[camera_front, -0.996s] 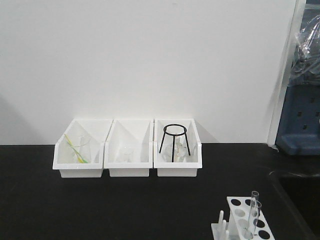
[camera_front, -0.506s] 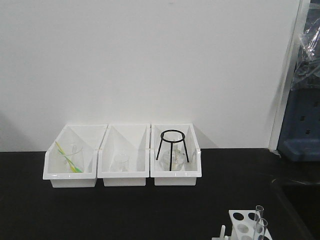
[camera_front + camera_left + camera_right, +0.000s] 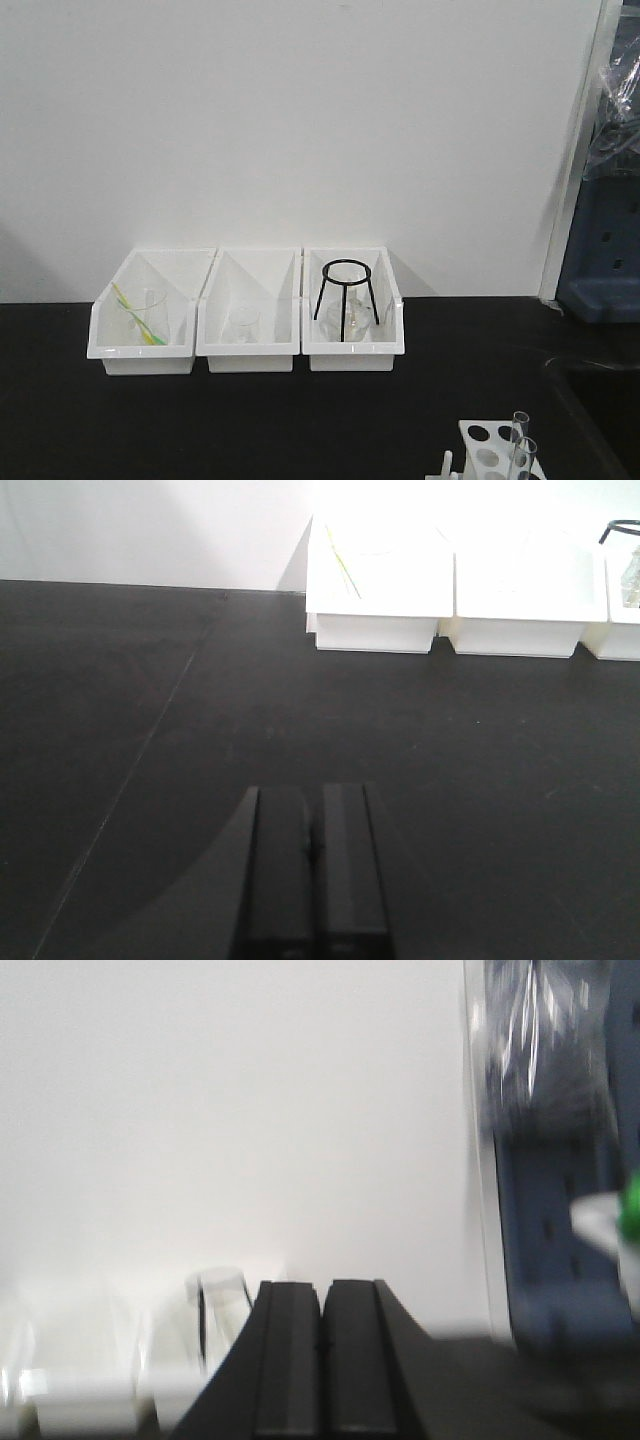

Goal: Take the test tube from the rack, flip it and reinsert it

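Note:
The small white test-tube rack (image 3: 487,447) stands at the bottom right edge of the front view, cut off by the frame, with round holes in its top plate. Two clear test tubes (image 3: 519,446) stand upright in it. Neither arm shows in the front view. My left gripper (image 3: 313,810) is shut and empty, low over bare black tabletop. My right gripper (image 3: 322,1305) is shut and empty, raised and facing the white wall; that view is blurred. The rack shows in neither wrist view.
Three white open-fronted bins (image 3: 248,312) stand in a row at the wall: the left with a beaker and yellow-green stick, the right with a black tripod stand (image 3: 346,292). A blue crate (image 3: 603,250) and a plastic bag stand at the right.
The front view shifted up and a little to the right earlier: the bins and rack sit lower and further left in the frame. In the last half second almost nothing moved but my right gripper, which rose fast.

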{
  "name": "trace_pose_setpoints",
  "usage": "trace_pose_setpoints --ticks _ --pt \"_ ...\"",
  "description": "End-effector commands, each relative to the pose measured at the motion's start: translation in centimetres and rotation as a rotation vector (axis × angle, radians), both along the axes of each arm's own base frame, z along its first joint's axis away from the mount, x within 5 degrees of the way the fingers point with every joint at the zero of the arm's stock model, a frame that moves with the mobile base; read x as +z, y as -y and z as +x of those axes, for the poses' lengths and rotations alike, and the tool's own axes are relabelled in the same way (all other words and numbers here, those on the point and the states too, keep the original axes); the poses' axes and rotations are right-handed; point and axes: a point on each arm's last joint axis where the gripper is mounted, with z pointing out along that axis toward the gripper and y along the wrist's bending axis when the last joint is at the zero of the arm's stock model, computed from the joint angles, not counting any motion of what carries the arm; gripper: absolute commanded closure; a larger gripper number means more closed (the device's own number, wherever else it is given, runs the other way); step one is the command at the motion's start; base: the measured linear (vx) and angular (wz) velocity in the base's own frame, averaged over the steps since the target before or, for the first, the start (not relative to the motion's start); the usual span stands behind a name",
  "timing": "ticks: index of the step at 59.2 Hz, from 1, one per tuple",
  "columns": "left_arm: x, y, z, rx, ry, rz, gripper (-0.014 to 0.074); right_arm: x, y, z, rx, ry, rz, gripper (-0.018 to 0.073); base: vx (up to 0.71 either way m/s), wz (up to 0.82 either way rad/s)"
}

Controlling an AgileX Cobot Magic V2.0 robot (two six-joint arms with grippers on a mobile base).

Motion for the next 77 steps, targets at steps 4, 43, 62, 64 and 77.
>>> trace_pose_setpoints --ticks 4,43,62,64,77 --pt "0.8 0.1 0.1 -0.008 0.094 -0.001 0.0603 8.8 -0.1 0.5 -0.046 0.174 -0.111 0.0568 0.0 0.02" --pt "0.8 0.1 0.1 -0.008 0.094 -0.001 0.0603 11.6 -0.8 10.1 -0.042 -0.05 -0.174 0.0333 0.0 0.0" --pt "0.8 0.1 0.1 -0.008 0.094 -0.001 0.0603 11.8 -0.8 10.0 -0.033 -0.024 -0.121 -0.0075 0.0 0.0" --pt "0.8 0.1 0.1 -0.008 0.094 -0.001 0.0603 11.7 -0.8 10.0 -0.025 -0.027 -0.094 -0.0078 0.0 0.0" --pt "0.8 0.1 0.1 -0.008 0.094 -0.001 0.0603 4.3 -2.0 10.9 0.078 -0.12 -0.129 -0.0028 0.0 0.0"
